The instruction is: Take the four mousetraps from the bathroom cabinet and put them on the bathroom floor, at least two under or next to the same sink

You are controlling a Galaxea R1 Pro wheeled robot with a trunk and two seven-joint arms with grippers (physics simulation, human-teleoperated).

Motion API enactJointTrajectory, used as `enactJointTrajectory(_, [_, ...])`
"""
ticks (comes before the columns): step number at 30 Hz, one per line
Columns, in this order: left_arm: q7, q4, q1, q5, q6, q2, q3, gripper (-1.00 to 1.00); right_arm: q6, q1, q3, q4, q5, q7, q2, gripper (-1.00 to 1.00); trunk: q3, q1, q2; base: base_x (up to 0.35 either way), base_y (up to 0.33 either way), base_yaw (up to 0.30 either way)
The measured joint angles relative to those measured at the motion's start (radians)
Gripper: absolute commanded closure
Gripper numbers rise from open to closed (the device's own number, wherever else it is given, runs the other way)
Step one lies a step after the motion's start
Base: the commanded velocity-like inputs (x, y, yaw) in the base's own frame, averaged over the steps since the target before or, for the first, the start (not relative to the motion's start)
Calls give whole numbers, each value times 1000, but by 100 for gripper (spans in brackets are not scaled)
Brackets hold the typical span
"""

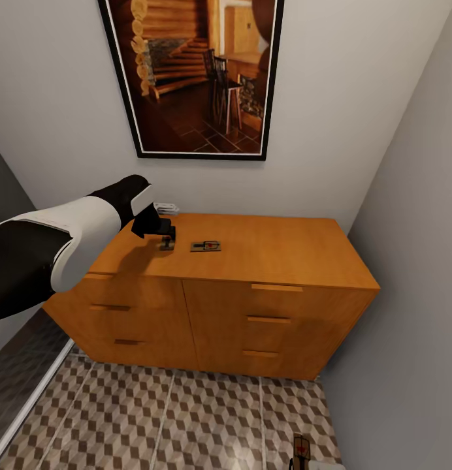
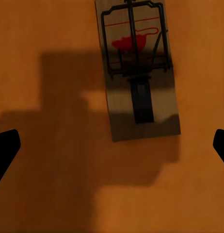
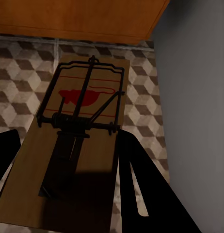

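Left end effector (image 1: 166, 242) over cabinet (image 1: 272, 251) top, mousetrap (image 1: 206, 246) beside it

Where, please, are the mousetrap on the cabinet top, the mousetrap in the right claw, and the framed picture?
Mousetrap on cabinet (image 1: 206, 246): head view, middle of its board.
Held mousetrap (image 3: 80, 141): right wrist view, board behind the wire frame.
Framed picture (image 1: 193, 72): head view, centre of the print.

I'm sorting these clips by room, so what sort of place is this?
Probably a small room or alcove in a home; no fixture shown says bathroom. Cues: cube-patterned floor tiles, an orange-brown wooden cabinet with drawers against a pale wall, and a framed picture hung above it.
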Motion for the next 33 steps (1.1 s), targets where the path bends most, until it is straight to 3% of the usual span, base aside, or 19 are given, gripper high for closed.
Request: enactJointTrajectory(33, [0,0,12,0,-1,-11,1,-100,0,0,0,0,0,0,0,100,0,0,0,56,-48,0])
